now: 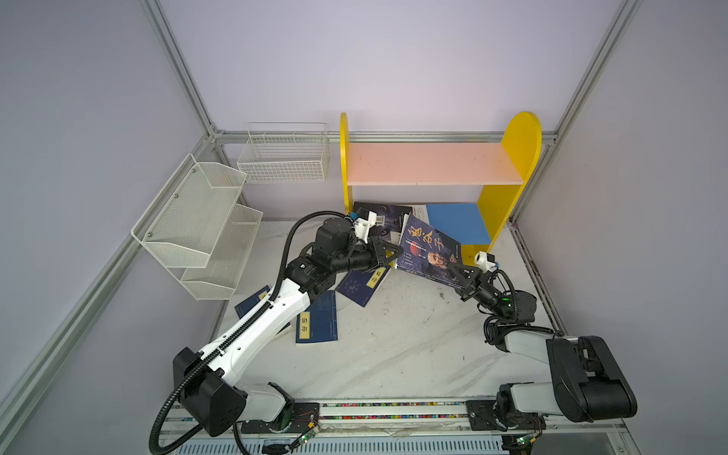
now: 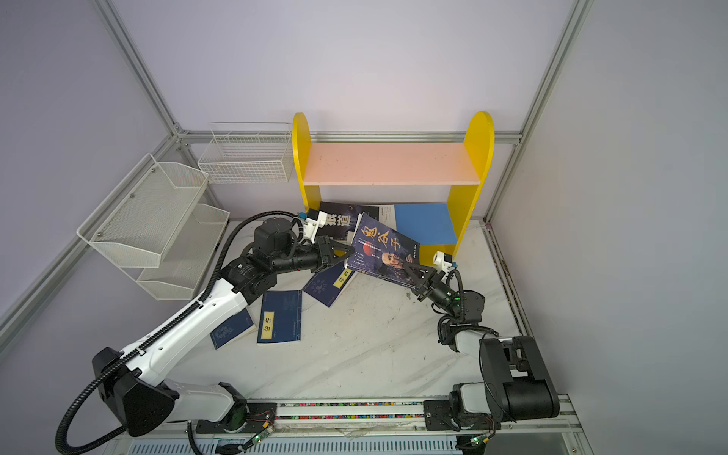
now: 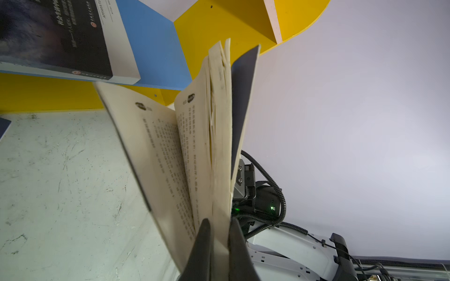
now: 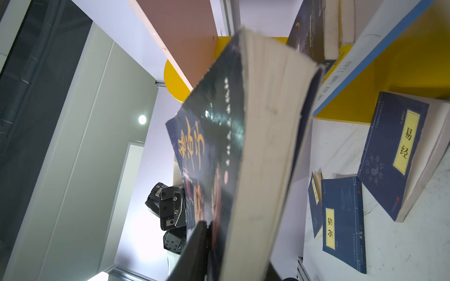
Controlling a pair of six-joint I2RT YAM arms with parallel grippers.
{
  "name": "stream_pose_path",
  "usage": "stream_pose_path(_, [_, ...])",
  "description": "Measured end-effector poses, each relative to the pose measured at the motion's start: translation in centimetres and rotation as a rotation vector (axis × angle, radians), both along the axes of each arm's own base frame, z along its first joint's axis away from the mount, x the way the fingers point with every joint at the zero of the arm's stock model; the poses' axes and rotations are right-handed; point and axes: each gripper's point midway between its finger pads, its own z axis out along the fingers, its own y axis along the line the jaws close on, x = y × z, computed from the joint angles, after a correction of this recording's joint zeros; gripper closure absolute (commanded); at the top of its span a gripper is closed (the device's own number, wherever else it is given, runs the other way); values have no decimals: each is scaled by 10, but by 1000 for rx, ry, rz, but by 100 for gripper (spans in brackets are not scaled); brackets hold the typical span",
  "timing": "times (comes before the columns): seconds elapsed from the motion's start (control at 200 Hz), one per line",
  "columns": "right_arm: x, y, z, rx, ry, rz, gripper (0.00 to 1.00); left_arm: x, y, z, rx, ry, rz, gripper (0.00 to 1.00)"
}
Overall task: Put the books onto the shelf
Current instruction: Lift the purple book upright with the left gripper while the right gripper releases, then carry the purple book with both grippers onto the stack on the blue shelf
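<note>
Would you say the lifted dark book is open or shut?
Partly open: the left wrist view shows the dark book with pages fanned apart.

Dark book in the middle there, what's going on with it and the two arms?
Both arms hold the dark illustrated book up off the table, in front of the shelf. The left tool pinches its pages at one edge; the right tool grips the opposite lower corner. Another dark book lies on the blue lower board, and three navy books lie on the table.

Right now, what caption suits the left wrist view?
Left gripper pinches a fanned-open book before the yellow shelf.
</note>
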Motion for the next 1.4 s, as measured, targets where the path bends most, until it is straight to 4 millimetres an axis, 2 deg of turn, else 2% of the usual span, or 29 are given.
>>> stream_pose_path(0.025, [1, 0, 1, -1, -1, 0, 76, 1, 1, -3, 10, 4, 7, 80])
stream_pose_path(0.07, [2, 1, 1, -4, -2, 2, 77, 2, 4, -6, 29, 6, 18, 56])
stream_pose_path(0.14, [5, 2, 3, -17, -4, 4, 78, 1, 9, -13, 57, 19, 30, 42])
stream_pose_path(0.19, [8, 3, 5, -33, -5, 8, 78, 1, 14, -17, 86, 18, 44, 25])
stream_pose_path(0.29, [13, 6, 14, -74, -30, 12, 79, 0, 28, -14, 111, 5, 80, 9])
stream_pose_path(0.385, [17, 8, 21, -111, -52, 14, 79, 0, 44, -2, 103, -22, 118, 0])
stream_pose_path(0.44, [19, 9, 24, -124, -59, 17, 79, -1, 50, 4, 99, -37, 130, 0])
stream_pose_path(0.52, [20, 11, 27, -138, -69, 22, 79, -1, 53, 2, 110, -39, 128, 0])
stream_pose_path(0.77, [23, 15, 21, -156, -42, 58, 79, 11, 41, -32, 166, 24, 84, 0])
stream_pose_path(0.985, [22, 17, 30, -145, -45, 92, 79, 19, 26, -39, 126, 7, 35, 1])
stream_pose_path(1.12, [22, 18, 34, -117, -44, 108, 79, 24, 19, -43, 83, -8, 7, 9])
stream_pose_path(1.245, [25, 18, 36, -69, -47, 124, 80, 34, 13, -50, 65, -2, -6, 10])
stream_pose_path(1.4, [35, 18, 22, -28, 19, 143, 80, 43, 8, -66, 46, 32, -17, 23])
